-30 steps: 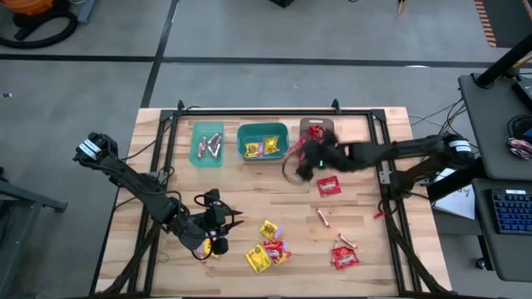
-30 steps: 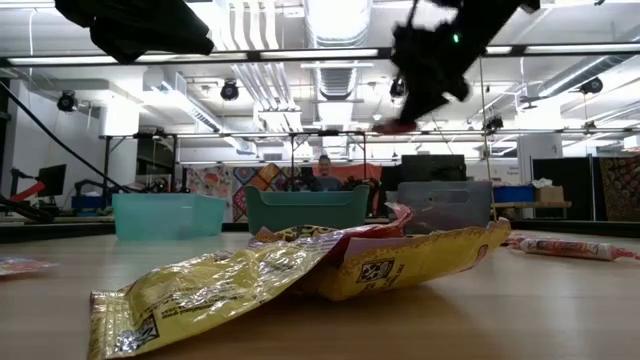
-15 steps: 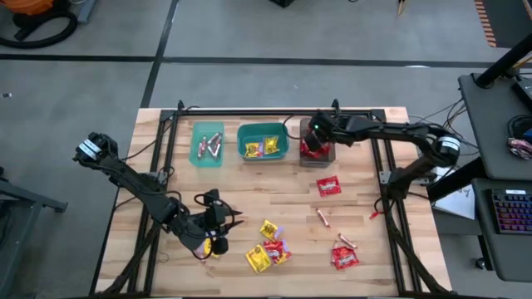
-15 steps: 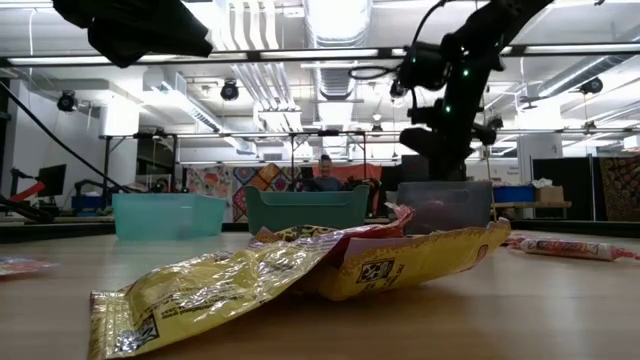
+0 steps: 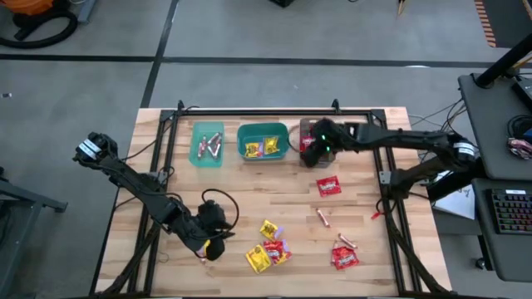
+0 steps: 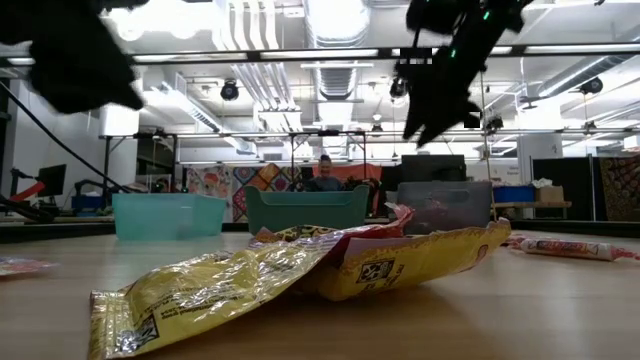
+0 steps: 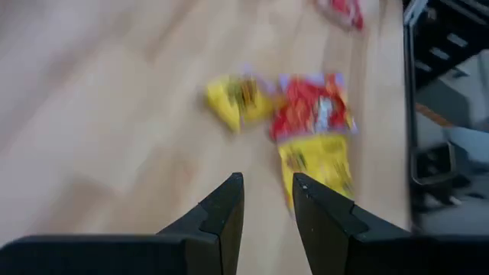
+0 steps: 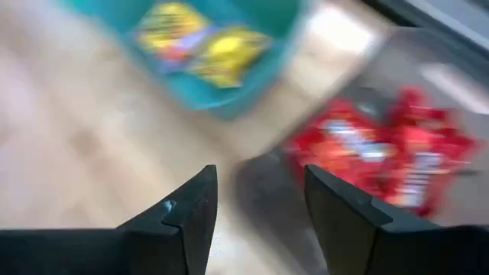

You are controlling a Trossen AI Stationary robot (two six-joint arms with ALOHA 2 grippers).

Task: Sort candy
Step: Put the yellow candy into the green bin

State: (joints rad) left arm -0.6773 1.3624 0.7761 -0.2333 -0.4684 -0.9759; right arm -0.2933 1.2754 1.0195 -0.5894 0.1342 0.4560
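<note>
Loose candy lies on the near half of the table: a red packet [image 5: 329, 185], a pinkish stick [image 5: 323, 218], a yellow packet [image 5: 268, 229], a red-and-yellow heap [image 5: 266, 254], and a red packet [image 5: 345, 258] with a stick beside it. My right gripper [image 5: 316, 151] [image 8: 260, 172] is open and empty, above the near edge of the grey-brown bin [image 5: 317, 126], which holds red packets [image 8: 382, 156]. My left gripper [image 5: 221, 226] [image 7: 267, 183] hovers near the front left, pointing toward the heap [image 7: 313, 122]. Its fingers are a little apart with nothing between them.
A light teal bin [image 5: 207, 143] holds sticks and a darker teal bin [image 5: 263, 141] holds yellow packets [image 8: 202, 42]; both stand at the far edge beside the grey-brown bin. A black frame [image 5: 274, 111] rims the table. A yellow packet [image 6: 300, 270] fills the low view's foreground.
My right gripper carried a red packet from the table's middle toward the far edge, over the grey-brown bin. It has since drawn back a little, and the packet no longer hangs from it. My left gripper has turned in place and come lower.
</note>
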